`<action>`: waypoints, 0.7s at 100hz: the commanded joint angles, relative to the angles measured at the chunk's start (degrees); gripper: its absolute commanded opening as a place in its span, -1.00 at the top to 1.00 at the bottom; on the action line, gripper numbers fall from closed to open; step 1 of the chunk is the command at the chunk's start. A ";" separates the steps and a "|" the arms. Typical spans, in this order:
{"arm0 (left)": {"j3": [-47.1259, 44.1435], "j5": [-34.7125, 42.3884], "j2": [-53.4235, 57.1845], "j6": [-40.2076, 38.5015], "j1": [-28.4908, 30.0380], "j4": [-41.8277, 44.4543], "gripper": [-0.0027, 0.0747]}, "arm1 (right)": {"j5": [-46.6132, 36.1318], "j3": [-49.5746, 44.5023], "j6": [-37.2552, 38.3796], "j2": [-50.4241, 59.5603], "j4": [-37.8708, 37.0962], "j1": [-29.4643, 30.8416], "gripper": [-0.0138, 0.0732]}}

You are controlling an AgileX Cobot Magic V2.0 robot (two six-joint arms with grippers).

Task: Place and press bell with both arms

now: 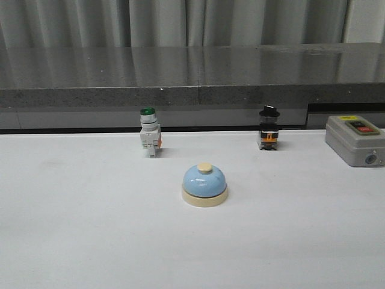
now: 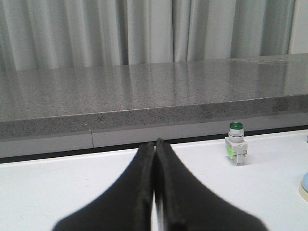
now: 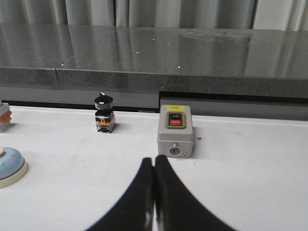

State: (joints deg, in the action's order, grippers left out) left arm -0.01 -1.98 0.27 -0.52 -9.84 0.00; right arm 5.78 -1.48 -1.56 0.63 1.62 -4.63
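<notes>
The light-blue bell [image 1: 204,185] with a cream base and cream button stands upright on the white table, near the middle in the front view. Its edge shows in the left wrist view [image 2: 304,186] and in the right wrist view [image 3: 10,165]. Neither arm shows in the front view. My left gripper [image 2: 154,143] is shut and empty, low over the table, well to the left of the bell. My right gripper [image 3: 154,159] is shut and empty, well to the right of the bell.
A green-capped white switch [image 1: 149,133] stands behind the bell to the left. A black-capped switch [image 1: 268,129] stands behind to the right. A grey on/off switch box [image 1: 356,141] sits at the far right. A dark stone ledge [image 1: 192,84] runs along the back.
</notes>
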 commanded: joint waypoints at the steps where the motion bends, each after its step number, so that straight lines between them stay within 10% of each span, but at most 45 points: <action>1: -2.46 4.30 1.75 -0.55 0.16 -0.40 0.98 | -4.77 0.82 -0.23 1.00 -0.29 0.38 0.82; 70: -2.46 4.30 1.75 -0.55 0.16 -0.40 0.98 | -12.48 5.34 -0.23 0.03 1.19 0.38 0.82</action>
State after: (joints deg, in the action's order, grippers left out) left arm -0.01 -1.98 0.27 -0.52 -9.84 0.00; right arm -4.71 -0.36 -1.56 0.63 1.97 -4.63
